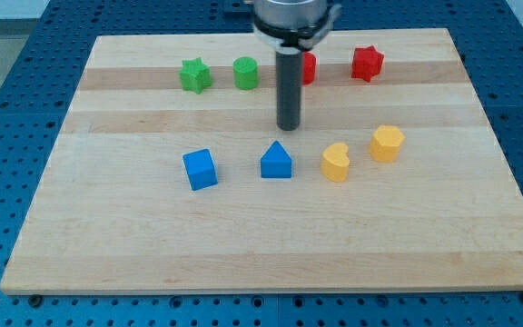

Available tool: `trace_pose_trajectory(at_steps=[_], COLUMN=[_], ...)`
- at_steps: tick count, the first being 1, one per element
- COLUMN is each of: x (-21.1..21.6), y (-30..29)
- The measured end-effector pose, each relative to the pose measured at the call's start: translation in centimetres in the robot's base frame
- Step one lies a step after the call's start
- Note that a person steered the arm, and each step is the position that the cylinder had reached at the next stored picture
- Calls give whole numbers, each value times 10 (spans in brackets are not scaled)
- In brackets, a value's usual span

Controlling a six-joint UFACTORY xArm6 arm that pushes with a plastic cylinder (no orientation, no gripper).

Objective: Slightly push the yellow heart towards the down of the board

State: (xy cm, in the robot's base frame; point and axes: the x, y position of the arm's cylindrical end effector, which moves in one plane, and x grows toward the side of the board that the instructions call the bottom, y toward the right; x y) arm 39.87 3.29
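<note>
The yellow heart [336, 163] lies right of the board's middle. My tip [288, 128] stands on the board up and to the left of the heart, apart from it, just above the blue triangle [277, 162]. A yellow hexagon [387, 143] lies close to the heart's upper right.
A blue cube [200, 169] lies left of the triangle. Along the top row are a green star [194, 75], a green cylinder [246, 73], a red block [308, 67] partly hidden behind the rod, and a red star [367, 63]. The wooden board [107, 236] rests on a blue perforated table.
</note>
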Motion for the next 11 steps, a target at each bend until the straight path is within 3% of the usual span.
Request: trace_pose_trajectory(at_steps=[5, 7, 11], x=[27, 79, 97], y=[15, 20, 20])
